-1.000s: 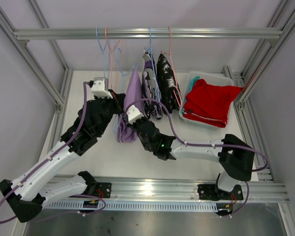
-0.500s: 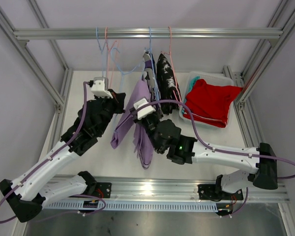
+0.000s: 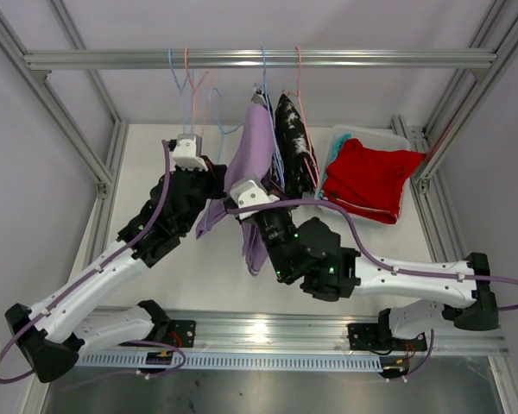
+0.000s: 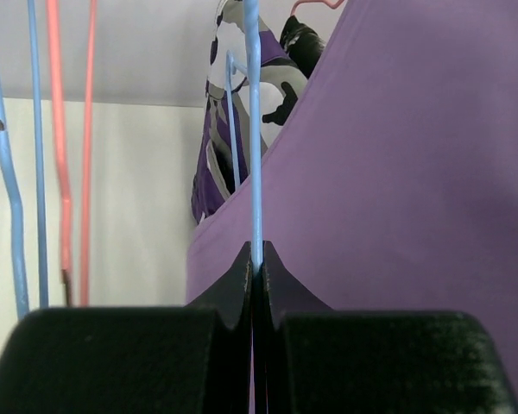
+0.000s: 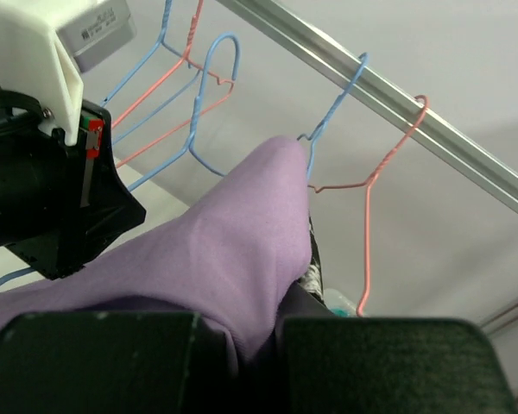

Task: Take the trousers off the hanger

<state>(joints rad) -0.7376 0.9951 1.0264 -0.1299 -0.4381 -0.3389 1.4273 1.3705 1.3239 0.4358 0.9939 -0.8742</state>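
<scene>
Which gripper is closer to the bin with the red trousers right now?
Right. The right gripper, jaws shut on the lilac trousers, sits left of the bin; the left gripper, clamping the blue hanger, is farther left.

Top view: bright, even, diffuse light from overhead. Shadows on the table [image 3: 134, 172] are faint and soft. One glare patch on the near rail [image 3: 259, 328]. Focus sharp across the scene.

Left wrist view: left gripper [image 4: 253, 269] close to the lens, dark and soft-edged. Blue hanger wire [image 4: 253, 129] slightly soft against a pale backdrop.

Right wrist view: right gripper [image 5: 242, 358] blurred and near black, with little detail. Lilac trousers [image 5: 242, 241] evenly lit, gentle shading in the folds
</scene>
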